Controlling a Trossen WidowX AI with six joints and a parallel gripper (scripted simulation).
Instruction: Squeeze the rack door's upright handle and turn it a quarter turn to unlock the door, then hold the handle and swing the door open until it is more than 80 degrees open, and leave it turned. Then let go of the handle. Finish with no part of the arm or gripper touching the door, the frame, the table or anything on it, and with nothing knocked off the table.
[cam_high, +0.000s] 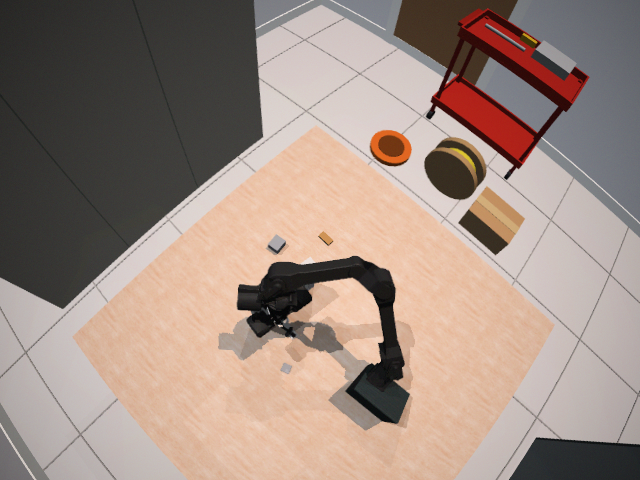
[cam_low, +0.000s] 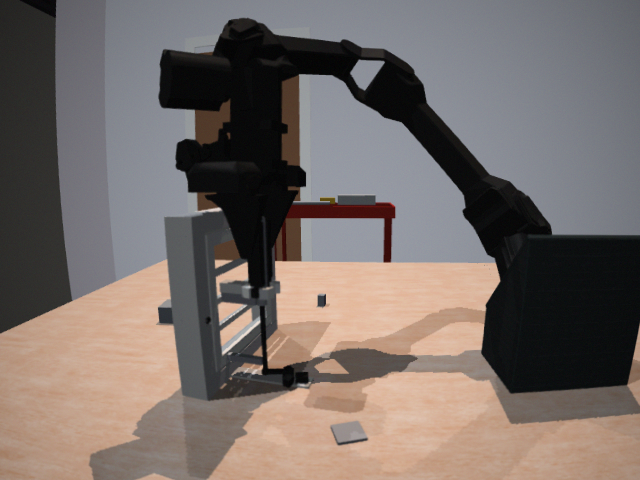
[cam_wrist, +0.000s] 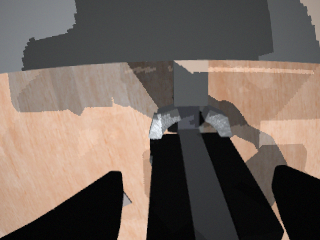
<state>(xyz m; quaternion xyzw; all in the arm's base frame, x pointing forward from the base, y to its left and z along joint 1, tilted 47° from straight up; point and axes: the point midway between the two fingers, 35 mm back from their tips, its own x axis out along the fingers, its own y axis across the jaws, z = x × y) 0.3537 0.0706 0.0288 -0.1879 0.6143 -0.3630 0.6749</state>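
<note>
The grey rack frame (cam_low: 179, 310) stands upright on the table, its barred door (cam_low: 235, 315) appearing in line with it; the exact door angle is hard to tell. The black upright handle (cam_low: 261, 281) (cam_wrist: 167, 190) stands at the door's front on pale brackets, with a thin rod and black knob (cam_low: 289, 376) below. My gripper (cam_low: 256, 252) (cam_wrist: 200, 180) points down, open, one finger on each side of the handle's upper part. Gaps show between handle and fingers in the wrist view. In the top view the arm hides most of the rack.
A grey block (cam_high: 276, 243) (cam_low: 165, 313) lies behind the rack. A small orange-brown block (cam_high: 325, 238) lies beyond it. A flat grey tile (cam_high: 285, 368) (cam_low: 348, 432) lies on the near side. The dark arm base (cam_high: 379, 395) (cam_low: 563, 315) is at the right.
</note>
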